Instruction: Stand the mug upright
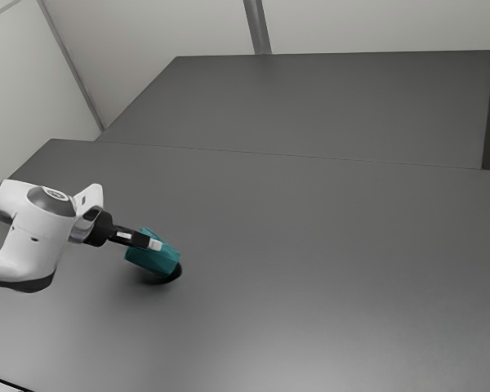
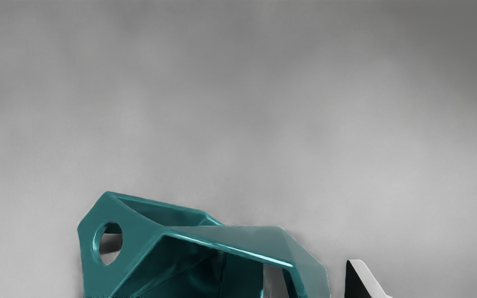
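The gripper [image 1: 157,244] is at the teal mug [image 1: 153,260] in the exterior view, its fingertips over the mug's upper side. The mug leans there, with a dark shadow under it; whether it rests on the table I cannot tell. In the wrist view the mug [image 2: 242,238] turns its mouth toward the camera, with its holed handle on the side away from the fingers. The gripper [image 2: 316,279] straddles the mug's wall: one finger stands inside the mouth, the other outside with a gap to the wall.
A wide dark grey table [image 1: 310,269] lies around the mug and extends toward the exterior view's right. Behind it stands another grey surface [image 1: 310,106], with pale walls beyond. The arm comes in from the exterior view's left.
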### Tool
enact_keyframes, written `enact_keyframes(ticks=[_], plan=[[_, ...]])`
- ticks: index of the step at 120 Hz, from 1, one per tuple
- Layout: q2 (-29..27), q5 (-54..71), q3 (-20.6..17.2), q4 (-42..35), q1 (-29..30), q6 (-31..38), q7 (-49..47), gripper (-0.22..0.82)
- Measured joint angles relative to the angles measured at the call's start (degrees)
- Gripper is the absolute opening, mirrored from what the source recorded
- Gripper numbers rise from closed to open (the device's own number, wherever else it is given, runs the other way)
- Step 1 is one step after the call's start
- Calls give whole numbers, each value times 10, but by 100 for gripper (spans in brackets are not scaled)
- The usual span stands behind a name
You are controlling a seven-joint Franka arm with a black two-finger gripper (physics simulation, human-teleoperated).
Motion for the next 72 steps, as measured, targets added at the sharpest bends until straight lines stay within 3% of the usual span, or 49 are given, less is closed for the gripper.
enact_keyframes(ticks=[28, 72], plan=[[-2, -4, -1, 8, 0, 1, 12, -13], [-18, -2, -17, 12, 0, 5, 7, -18]])
